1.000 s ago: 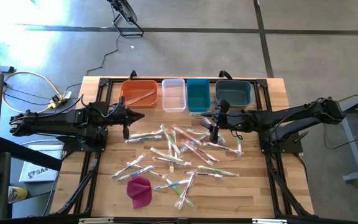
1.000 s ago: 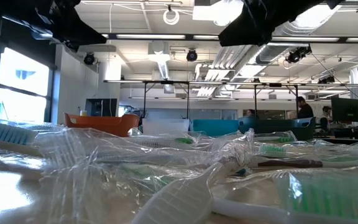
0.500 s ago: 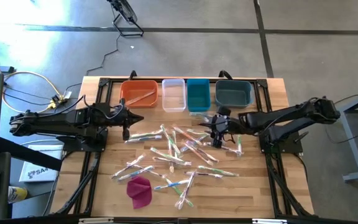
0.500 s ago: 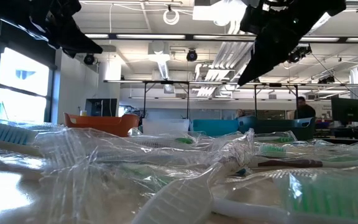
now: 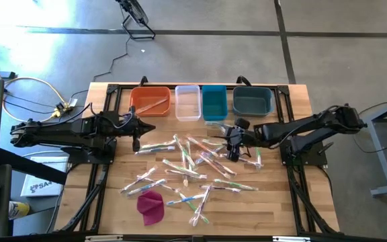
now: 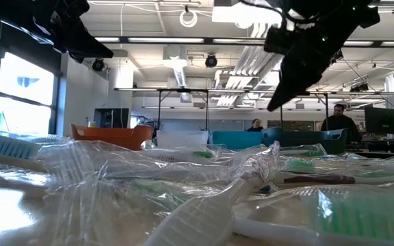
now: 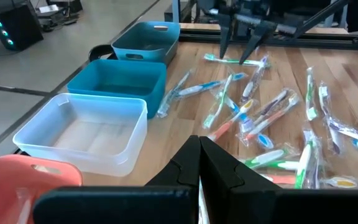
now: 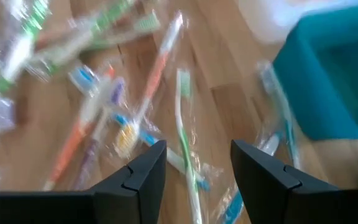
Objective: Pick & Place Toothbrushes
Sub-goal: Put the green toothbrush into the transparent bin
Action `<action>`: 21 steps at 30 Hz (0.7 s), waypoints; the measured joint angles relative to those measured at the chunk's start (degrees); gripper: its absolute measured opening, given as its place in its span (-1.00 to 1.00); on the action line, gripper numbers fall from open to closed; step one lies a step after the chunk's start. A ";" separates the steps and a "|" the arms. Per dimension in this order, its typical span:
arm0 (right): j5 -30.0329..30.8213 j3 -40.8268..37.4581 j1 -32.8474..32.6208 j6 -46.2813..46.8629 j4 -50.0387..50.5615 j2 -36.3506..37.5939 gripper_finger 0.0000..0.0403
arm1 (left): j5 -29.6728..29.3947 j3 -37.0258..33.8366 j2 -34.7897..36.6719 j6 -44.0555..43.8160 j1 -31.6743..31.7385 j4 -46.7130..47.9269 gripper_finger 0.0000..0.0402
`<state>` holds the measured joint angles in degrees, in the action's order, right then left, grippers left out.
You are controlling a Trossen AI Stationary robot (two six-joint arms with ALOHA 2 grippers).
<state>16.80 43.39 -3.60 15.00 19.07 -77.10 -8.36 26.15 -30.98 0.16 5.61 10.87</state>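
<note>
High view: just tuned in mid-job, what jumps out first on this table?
The scatter of wrapped toothbrushes across the middle of the wooden table, with a magenta cloth lump at its near edge. Behind it stand four bins in a row: orange, clear, teal and dark blue. The right gripper hangs open over the pile's right side; the left gripper, shut, waits at its left.

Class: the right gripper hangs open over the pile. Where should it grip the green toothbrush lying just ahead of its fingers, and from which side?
Likely mid-handle of the green toothbrush, from straight above. It lies flat and thin in its wrapper, so the right gripper should close its jaws across the narrow handle.
</note>
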 joint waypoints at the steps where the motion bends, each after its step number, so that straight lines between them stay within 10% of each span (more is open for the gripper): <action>1: -0.03 -0.11 0.01 0.15 0.28 -0.71 -0.15 | 0.00 0.00 0.00 0.00 0.00 0.01 -1.00; 21: 1.75 -0.10 0.01 0.42 0.25 -11.43 -0.15 | 0.00 0.00 0.00 -0.46 0.00 0.00 -1.00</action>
<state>18.55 43.29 -3.60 15.42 19.32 -88.53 -8.36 26.15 -30.98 -0.30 5.61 10.88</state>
